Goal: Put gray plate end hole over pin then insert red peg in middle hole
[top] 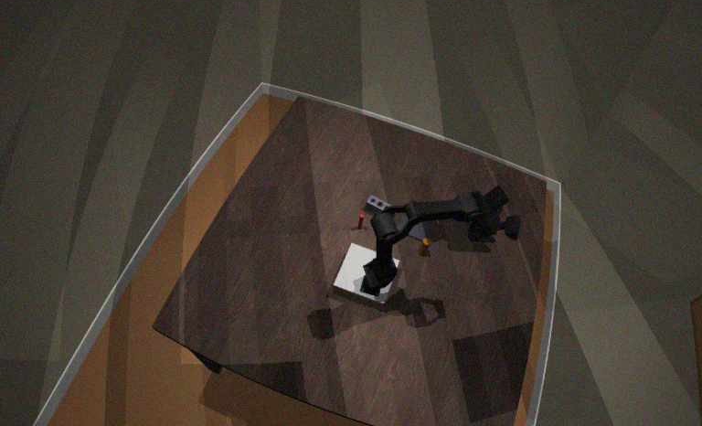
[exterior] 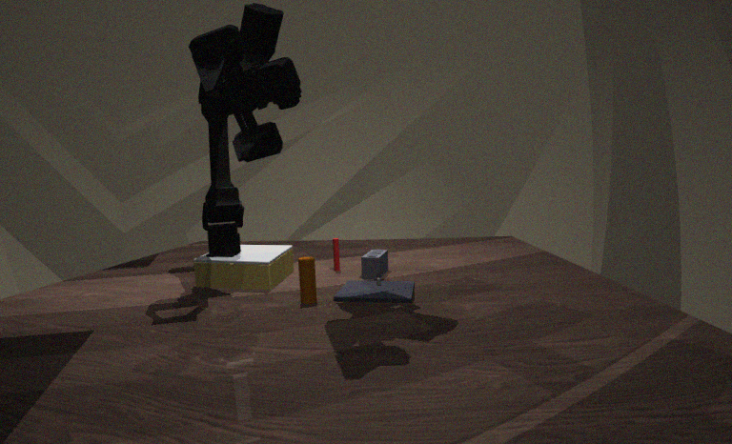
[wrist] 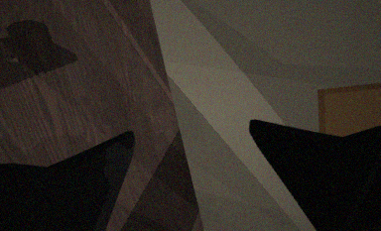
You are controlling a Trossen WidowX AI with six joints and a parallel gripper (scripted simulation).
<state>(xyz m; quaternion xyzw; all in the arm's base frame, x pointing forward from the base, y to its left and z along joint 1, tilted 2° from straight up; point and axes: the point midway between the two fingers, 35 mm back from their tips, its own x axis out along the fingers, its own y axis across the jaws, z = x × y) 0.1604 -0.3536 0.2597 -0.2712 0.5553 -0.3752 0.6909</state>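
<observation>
The gray plate (top: 377, 203) (exterior: 374, 265) is a thick block with holes in its top. It stands beside the base, on the far side in the exterior view; the arm partly covers it in the top view. The flat blue-gray base (top: 420, 233) (exterior: 351, 294) lies on the table with a small pin (exterior: 378, 281) standing up, and no plate is on it. The red peg (top: 360, 222) (exterior: 335, 254) stands upright near the plate. My gripper (wrist: 192, 131) is open and empty, raised high above the table and off to the side of all these objects.
An orange cylinder (top: 425, 246) (exterior: 307, 282) stands upright beside the base. The arm rises from a box (top: 354, 263) (exterior: 242, 275) with a white top and yellow sides. The table edge shows in the wrist view.
</observation>
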